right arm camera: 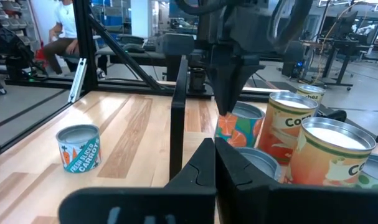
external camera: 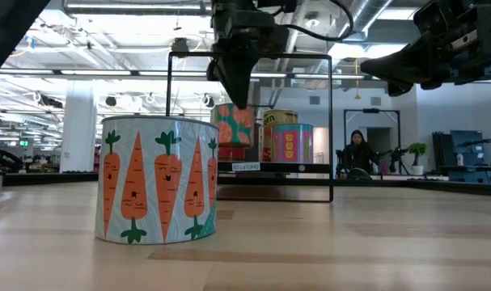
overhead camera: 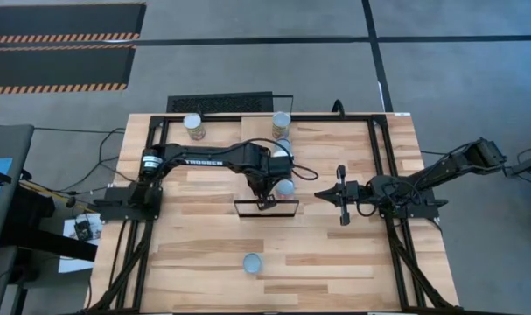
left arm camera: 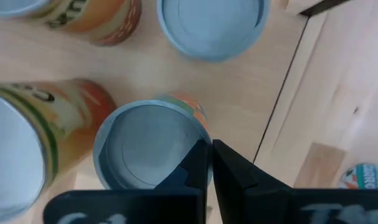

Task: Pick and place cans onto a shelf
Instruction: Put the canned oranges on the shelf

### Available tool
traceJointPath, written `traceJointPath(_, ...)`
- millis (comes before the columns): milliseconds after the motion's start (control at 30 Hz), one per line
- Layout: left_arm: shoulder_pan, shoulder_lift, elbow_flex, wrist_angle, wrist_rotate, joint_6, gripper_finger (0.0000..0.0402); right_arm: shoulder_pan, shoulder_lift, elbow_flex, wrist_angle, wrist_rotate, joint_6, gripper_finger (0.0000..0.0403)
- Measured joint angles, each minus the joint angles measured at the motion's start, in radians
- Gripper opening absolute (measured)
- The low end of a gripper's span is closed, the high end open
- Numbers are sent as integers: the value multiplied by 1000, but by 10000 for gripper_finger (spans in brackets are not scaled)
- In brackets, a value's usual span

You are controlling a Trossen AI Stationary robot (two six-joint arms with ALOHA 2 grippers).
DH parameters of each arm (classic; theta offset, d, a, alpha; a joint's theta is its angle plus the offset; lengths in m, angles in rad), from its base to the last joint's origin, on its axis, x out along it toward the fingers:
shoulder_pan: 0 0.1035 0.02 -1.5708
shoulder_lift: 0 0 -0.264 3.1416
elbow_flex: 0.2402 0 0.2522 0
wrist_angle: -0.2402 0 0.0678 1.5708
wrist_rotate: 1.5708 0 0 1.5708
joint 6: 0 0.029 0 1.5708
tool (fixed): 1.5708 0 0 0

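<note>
The shelf (external camera: 269, 167), a light plank in a black frame (overhead camera: 265, 208), stands mid-table with several cans on it (right arm camera: 301, 134). My left gripper (overhead camera: 265, 203) points down with shut fingers (left arm camera: 210, 165) over the near rim of an orange-labelled can with a silver top (left arm camera: 148, 149) on the plank; it also shows in the low view (external camera: 233, 125). My right gripper (overhead camera: 322, 194) is shut and empty, level, just right of the shelf. A carrot-labelled can (overhead camera: 252, 262) stands upright on the table near the front edge. My left gripper's shut fingertips (right arm camera: 229, 102) come from above, pointing down, and stand at the rim of the orange-labelled can's top (right arm camera: 241, 112). I cannot tell whether they touch it. The can stands upright on the plank.
Two more cans (overhead camera: 193, 125) (overhead camera: 281, 122) stand by the table's far edge. The carrot can is close to the low camera (external camera: 156, 178). Black frame rails run along both table sides (overhead camera: 383, 166). A person (external camera: 358, 153) sits in the room behind.
</note>
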Motion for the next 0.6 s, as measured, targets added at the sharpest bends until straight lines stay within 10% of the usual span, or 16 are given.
traceJointPath(600, 78, 5, 1, 20, 85, -213, 0, 0, 0, 0, 0, 0, 0, 8)
